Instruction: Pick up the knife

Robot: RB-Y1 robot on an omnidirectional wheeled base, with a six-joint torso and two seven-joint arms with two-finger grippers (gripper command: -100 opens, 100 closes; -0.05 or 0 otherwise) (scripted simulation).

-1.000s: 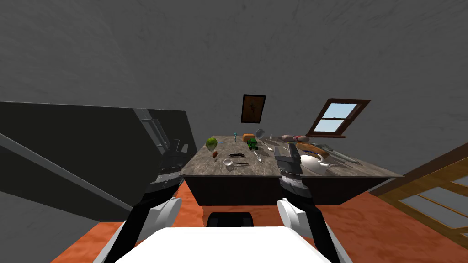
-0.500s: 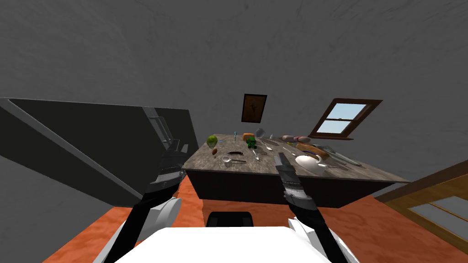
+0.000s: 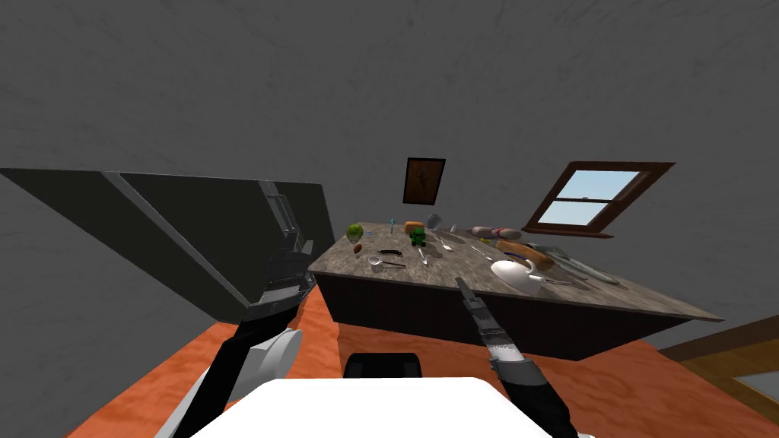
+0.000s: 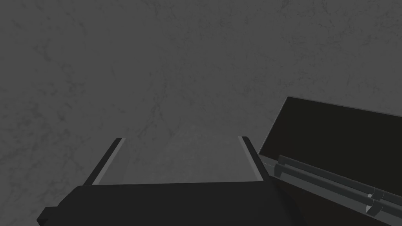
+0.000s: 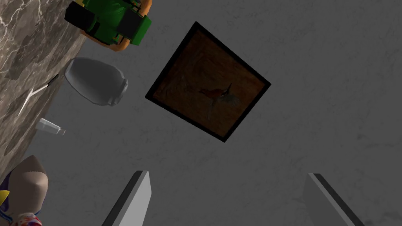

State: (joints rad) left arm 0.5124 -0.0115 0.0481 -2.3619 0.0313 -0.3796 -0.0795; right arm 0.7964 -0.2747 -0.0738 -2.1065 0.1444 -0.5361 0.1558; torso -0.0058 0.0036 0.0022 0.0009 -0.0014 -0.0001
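Right end effector (image 3: 459, 282) is up at the near edge of the surface (image 3: 608, 293), blades spread wide with nothing between them. Its own camera looks across at the framed picture (image 5: 208, 82) on the wall, not down at the top. Left end effector (image 3: 298, 245) is out by the surface's left corner, blades parted too, empty.

The knife (image 3: 390, 252), if I read that small dark-handled piece right, lies flat towards the left of the surface, well apart from both arms.

Here's the danger: it sits in clutter. A round-headed utensil (image 3: 375, 261) is just beside it, a spoon (image 3: 426, 258) near, the green toy tractor (image 3: 418, 238) behind. A shallow reach could sweep those aside, or the thin blades could skid over so flat a thing. A low forearm might clip the edge.

The top is marbled brown on a dark base, with a white teapot (image 3: 511, 270) to the right. Around it are grey walls, a window (image 3: 601, 199), an orange floor (image 3: 304, 342) and a dark cabinet (image 3: 190, 228) on the left
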